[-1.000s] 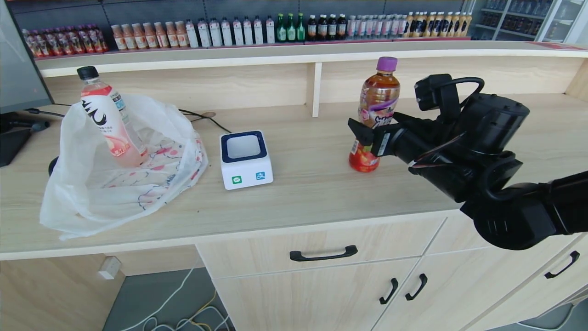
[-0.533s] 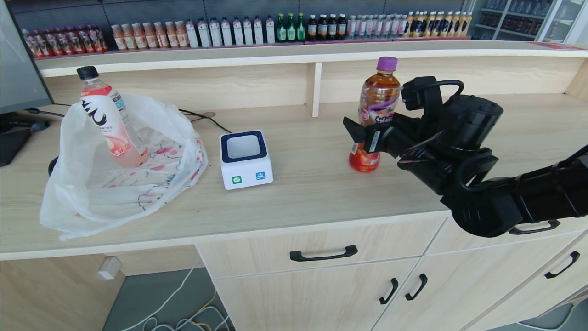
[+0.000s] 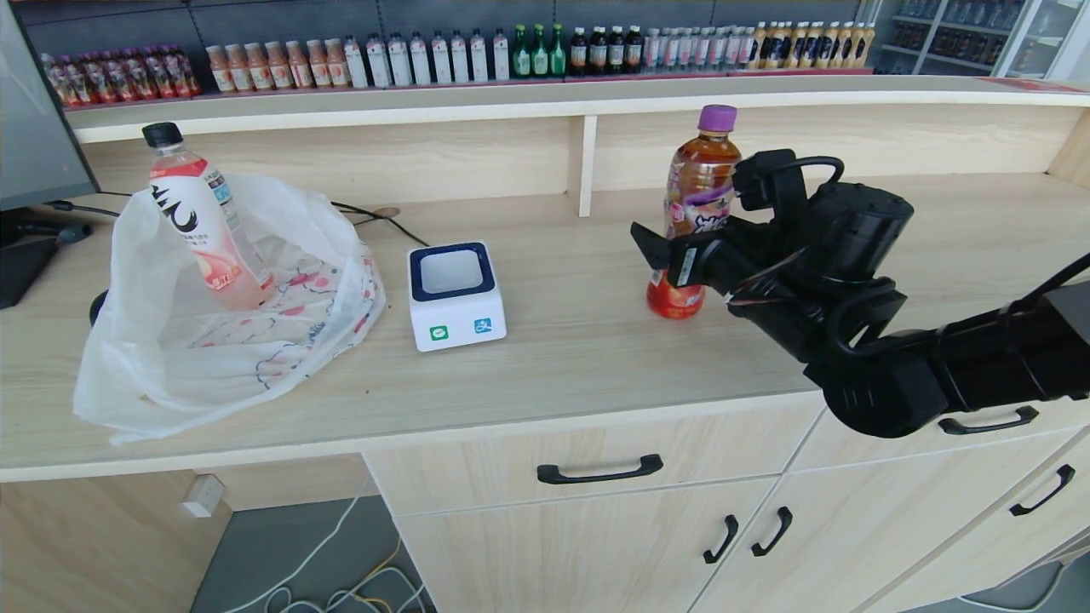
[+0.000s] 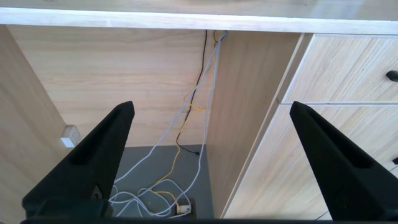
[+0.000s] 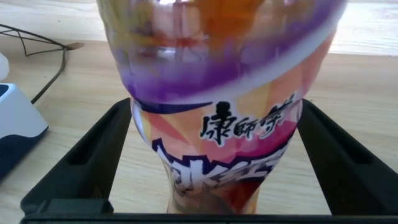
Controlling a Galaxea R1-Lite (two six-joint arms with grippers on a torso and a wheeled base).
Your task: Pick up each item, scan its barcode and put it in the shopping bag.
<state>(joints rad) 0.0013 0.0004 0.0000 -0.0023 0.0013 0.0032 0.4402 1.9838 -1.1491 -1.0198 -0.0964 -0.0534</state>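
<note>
An orange tea bottle [image 3: 698, 196] with a purple cap stands upright on the wooden counter [image 3: 579, 340]. My right gripper [image 3: 681, 245] is open, with one finger on each side of the bottle's lower label; the right wrist view has the bottle [image 5: 217, 124] between the two black fingers [image 5: 81, 168]. A white shopping bag [image 3: 213, 340] lies open at the left with a pink bottle [image 3: 204, 221] leaning in it. The white scanner [image 3: 454, 294] sits between bag and tea bottle. My left gripper [image 4: 205, 168] hangs open below the counter edge, holding nothing.
A monitor edge [image 3: 34, 128] and cables stand at the far left of the counter. A raised shelf with a divider [image 3: 584, 166] runs behind. Drawers and cupboard doors [image 3: 596, 468] are under the counter, and loose cables [image 4: 180, 186] lie on the floor.
My right arm has moved left and forward, bringing its fingers further around the tea bottle. The bottle, bag and scanner have not moved.
</note>
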